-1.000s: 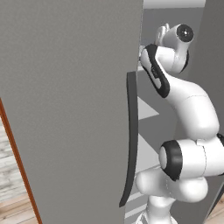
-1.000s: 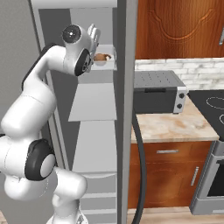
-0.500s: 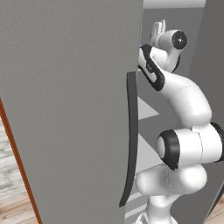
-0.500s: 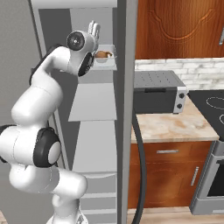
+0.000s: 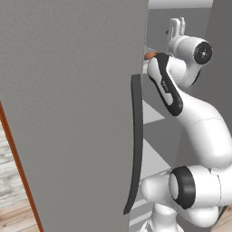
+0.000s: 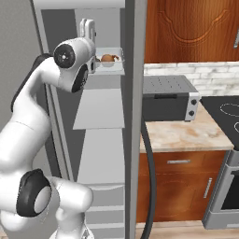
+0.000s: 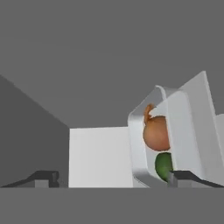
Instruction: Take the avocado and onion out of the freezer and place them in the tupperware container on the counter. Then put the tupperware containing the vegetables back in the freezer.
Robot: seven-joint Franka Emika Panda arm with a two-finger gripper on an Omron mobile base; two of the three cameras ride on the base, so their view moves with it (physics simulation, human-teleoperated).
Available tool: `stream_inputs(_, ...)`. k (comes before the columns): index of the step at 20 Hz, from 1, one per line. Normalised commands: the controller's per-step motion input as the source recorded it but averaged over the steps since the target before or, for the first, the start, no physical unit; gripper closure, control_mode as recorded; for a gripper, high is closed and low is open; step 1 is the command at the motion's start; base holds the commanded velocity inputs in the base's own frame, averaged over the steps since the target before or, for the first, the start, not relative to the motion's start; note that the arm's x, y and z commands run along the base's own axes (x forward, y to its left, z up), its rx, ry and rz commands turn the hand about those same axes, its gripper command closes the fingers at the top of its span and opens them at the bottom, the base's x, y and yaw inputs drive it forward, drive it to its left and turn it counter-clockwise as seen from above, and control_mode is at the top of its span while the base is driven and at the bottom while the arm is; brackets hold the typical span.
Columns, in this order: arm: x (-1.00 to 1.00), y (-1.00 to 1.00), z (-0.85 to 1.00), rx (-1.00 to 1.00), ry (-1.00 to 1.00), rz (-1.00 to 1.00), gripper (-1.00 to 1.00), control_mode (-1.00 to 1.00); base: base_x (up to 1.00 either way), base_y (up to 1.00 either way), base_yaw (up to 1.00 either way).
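A: Where do the onion (image 7: 156, 133) and the avocado (image 7: 163, 164) lie?

B: Both sit in the tupperware container (image 7: 138, 148), a pale rounded tray on a shelf high inside the freezer (image 6: 100, 109). In the hand view the onion is the orange-brown ball and the avocado the dark green one touching it, nearer the camera, at the tray's near end.

A: And relative to the fingers?

B: The gripper (image 7: 113, 177) points at the tray from short of it. One dark fingertip (image 7: 179, 176) shows just beside the avocado, overlapping the tray's near rim in that view; the other stands well apart, over the dark freezer wall left of the bare pale shelf next to the tray. The avocado lies toward one finger, not centred between the two. Nothing sits between the tips.

A: So the jaws?

B: Spread wide, holding nothing.

A: What do the base cameras add?

B: In the right base view the onion (image 6: 108, 58) shows in the tray (image 6: 116, 64) at the shelf's front edge, the white hand raised just beside it. To the right, beyond the freezer's edge, a grey toaster oven (image 6: 169, 98) stands on the counter (image 6: 186, 135) over wooden cabinets. In the left base view the open freezer door (image 5: 72, 113) with its dark curved handle (image 5: 135, 145) is on the left, the arm reaching past it, and an orange sliver of onion (image 5: 150, 55) peeks out behind the arm.
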Motion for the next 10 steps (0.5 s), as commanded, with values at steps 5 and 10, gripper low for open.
stream_inputs(5,-0.82,0.0,0.51,-0.03,0.03,0.0,-1.0,-1.0,0.0,0.0,0.0)
stream_inputs(10,-0.66,0.01,0.43,-0.08,0.16,0.01,-1.0,-1.0,0.0,0.0,0.0)
